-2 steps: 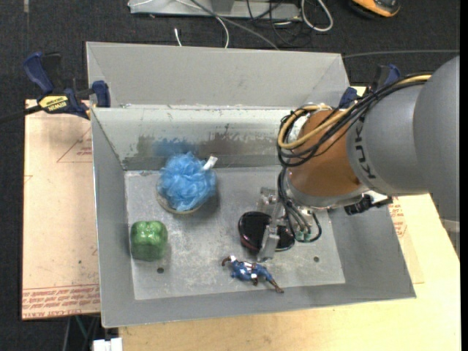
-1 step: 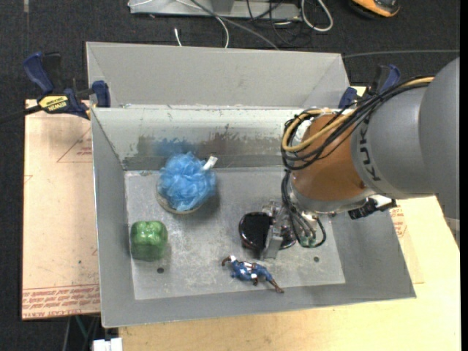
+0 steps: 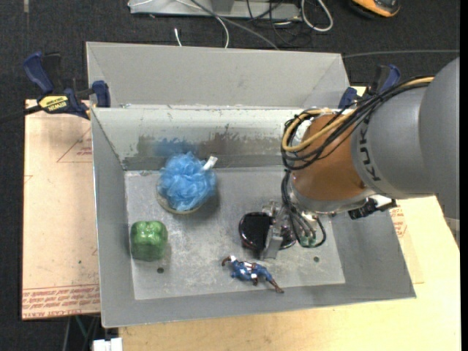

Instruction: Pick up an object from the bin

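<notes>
The end effector (image 3: 278, 234) sat just beside a black round object (image 3: 253, 232) at lower centre; open or closed, I couldn't tell. The arm (image 3: 409, 145) read "KU".
</notes>
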{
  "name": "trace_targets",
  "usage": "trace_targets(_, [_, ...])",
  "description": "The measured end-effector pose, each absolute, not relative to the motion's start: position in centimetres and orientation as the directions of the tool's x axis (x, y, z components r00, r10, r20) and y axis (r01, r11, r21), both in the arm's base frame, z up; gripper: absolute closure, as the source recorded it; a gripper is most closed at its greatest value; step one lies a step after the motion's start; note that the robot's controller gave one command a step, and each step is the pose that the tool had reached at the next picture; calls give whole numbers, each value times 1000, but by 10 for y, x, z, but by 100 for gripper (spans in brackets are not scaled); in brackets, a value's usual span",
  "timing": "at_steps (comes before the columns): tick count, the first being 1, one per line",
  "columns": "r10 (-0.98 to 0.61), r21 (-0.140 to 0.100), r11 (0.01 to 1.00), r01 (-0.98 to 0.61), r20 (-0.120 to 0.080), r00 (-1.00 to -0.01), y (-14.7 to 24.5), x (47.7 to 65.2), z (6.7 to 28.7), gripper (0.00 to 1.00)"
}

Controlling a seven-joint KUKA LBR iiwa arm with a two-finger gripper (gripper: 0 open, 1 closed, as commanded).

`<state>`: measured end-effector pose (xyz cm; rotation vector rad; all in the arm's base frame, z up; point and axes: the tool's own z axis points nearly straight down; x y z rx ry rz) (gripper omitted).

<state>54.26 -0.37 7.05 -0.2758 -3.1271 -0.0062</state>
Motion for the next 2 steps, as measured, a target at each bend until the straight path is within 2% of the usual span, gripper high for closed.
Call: trace_targets(2, [175,4,985,175,6,-985,-3,542,106,100])
